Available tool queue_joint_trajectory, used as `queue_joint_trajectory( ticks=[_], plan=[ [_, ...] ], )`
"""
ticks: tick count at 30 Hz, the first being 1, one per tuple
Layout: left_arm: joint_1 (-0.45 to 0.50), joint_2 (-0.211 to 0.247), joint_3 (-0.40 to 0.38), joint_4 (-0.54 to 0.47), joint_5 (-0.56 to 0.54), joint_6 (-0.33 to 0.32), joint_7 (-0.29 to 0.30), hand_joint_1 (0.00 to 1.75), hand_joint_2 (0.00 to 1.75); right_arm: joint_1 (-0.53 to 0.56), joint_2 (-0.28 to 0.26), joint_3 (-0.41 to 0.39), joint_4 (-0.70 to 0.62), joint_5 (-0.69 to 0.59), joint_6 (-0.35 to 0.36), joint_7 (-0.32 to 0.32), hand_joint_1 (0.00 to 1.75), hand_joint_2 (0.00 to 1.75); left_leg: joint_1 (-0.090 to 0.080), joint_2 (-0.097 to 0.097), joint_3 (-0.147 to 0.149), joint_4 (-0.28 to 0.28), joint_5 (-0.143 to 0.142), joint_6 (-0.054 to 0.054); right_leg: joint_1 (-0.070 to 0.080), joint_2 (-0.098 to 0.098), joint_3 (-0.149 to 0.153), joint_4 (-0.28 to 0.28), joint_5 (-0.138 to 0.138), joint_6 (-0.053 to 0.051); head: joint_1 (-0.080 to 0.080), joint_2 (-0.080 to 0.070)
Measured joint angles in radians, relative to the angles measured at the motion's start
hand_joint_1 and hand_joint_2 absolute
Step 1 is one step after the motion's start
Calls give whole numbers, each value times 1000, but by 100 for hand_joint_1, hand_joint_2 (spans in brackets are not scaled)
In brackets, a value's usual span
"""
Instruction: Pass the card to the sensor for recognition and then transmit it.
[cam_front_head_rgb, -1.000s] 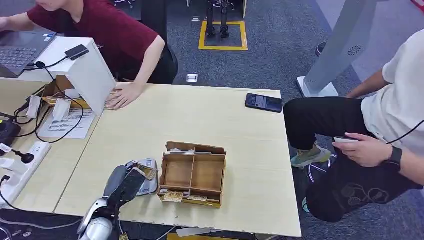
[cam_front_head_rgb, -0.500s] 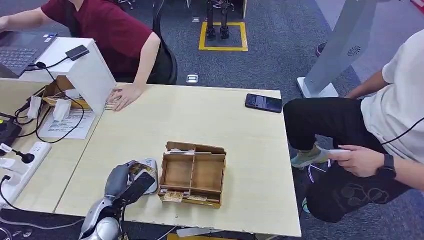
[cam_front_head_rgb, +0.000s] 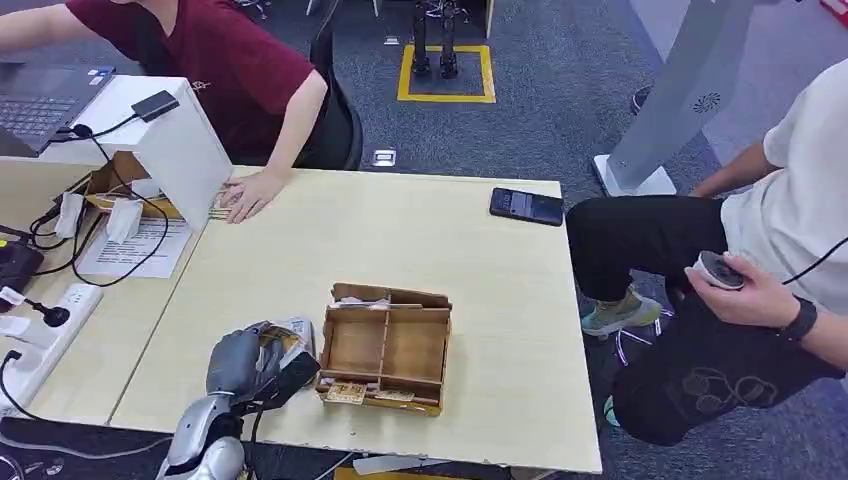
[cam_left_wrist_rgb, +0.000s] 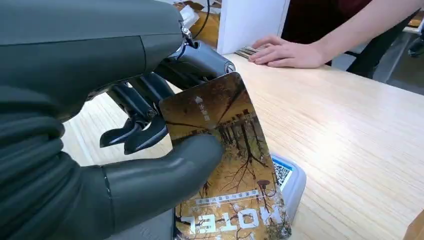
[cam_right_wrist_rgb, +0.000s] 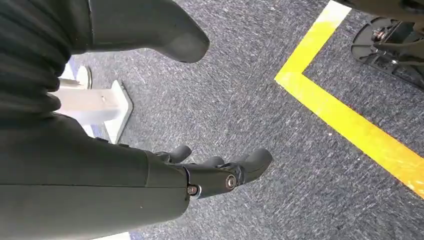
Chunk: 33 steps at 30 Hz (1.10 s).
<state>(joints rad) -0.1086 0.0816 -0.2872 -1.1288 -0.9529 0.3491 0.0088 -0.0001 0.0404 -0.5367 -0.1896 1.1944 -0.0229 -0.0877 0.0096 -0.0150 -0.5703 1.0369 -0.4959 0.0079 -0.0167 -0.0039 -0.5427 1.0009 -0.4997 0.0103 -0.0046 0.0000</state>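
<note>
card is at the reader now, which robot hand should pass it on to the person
Left. The left robot hand already pinches the card just above the reader on the table. The right robot hand hangs open over the carpet.

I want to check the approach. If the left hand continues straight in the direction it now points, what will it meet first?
Probably the wooden box on the table; the left hand holds the hotel card just over the grey card reader. Whether card and reader already touch is unclear.

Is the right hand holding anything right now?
No; the right hand hangs over the carpet with nothing between its fingers.
</note>
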Motion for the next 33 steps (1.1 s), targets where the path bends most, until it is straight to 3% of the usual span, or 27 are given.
queue_joint_trajectory(
  ticks=[5, 7, 9, 11, 12, 14, 16, 21, 27, 30, 33],
  plan=[
    [-3, -5, 4, 8, 4, -2, -6, 175, 175, 0, 0, 0, 0, 2, -1, -1, 0, 175, 0, 0, 2, 0, 0, 0, 0, 0, 2, 0, 0, 0, 0, 0],
    [-2, -8, 12, 8, 68, -20, -46, 175, 175, 0, 0, 0, 0, 6, -1, -3, 0, 175, 0, 0, 2, 0, 0, 0, 0, 0, 2, 0, 0, 0, 0, 0],
    [3, -18, 31, 5, 252, -97, -151, 175, 175, 0, 0, -1, 0, 7, -1, -7, 0, 175, 0, 0, 2, 0, 0, 0, 0, 0, 2, 0, 0, 0, 0, 0],
    [26, -30, 62, -26, 550, -223, -271, 175, 175, 1, 0, -2, 0, 9, -4, -15, 0, 175, 0, 0, 2, 0, 0, 0, 0, 0, 2, 0, 0, 0, 0, 0],
    [40, -36, 76, -50, 669, -256, -309, 175, 175, 2, 0, -3, 0, 10, -5, -18, 0, 175, 0, 0, 1, 0, 1, 0, 0, 0, 1, 0, 0, 0, 0, 0],
    [57, -51, 97, -97, 846, -262, -364, 175, 175, 2, 0, -5, 0, 12, -6, -18, 0, 175, 0, -1, -1, 0, 1, 0, 0, -1, -1, 0, 0, 0, 0, 0],
    [55, -63, 112, -137, 925, -246, -382, 175, 175, 1, 0, -5, 0, 15, -10, -18, 0, 175, 0, -1, -2, 0, 1, 0, 0, -1, -1, 0, 0, 0, 0, 0],
    [9, -74, 185, -224, 984, -112, -470, 175, 175, 0, 0, -5, 0, 27, -17, -18, 0, 175, 0, 0, -2, 0, 1, 0, 0, -1, -2, 0, 1, 0, 0, 0],
    [-52, -73, 245, -242, 991, -46, -479, 175, 175, -2, 0, -5, 0, 41, -17, -12, 0, 175, 0, 0, -2, 0, 1, 0, 1, 0, -2, 0, 1, 0, 0, 0],
    [-78, -68, 259, -240, 954, 4, -484, 175, 175, -3, 0, -5, 0, 45, -16, -12, 0, 175, 0, 0, -2, 0, 1, 0, 0, 0, -2, 0, 1, 0, 0, 0],
    [-115, -51, 261, -204, 787, 131, -510, 175, 175, -6, 0, -5, 0, 60, -13, -18, 0, 175, 0, 0, -2, 0, 1, 0, 0, 0, -2, 0, 1, 0, 0, 0]
  ],
)
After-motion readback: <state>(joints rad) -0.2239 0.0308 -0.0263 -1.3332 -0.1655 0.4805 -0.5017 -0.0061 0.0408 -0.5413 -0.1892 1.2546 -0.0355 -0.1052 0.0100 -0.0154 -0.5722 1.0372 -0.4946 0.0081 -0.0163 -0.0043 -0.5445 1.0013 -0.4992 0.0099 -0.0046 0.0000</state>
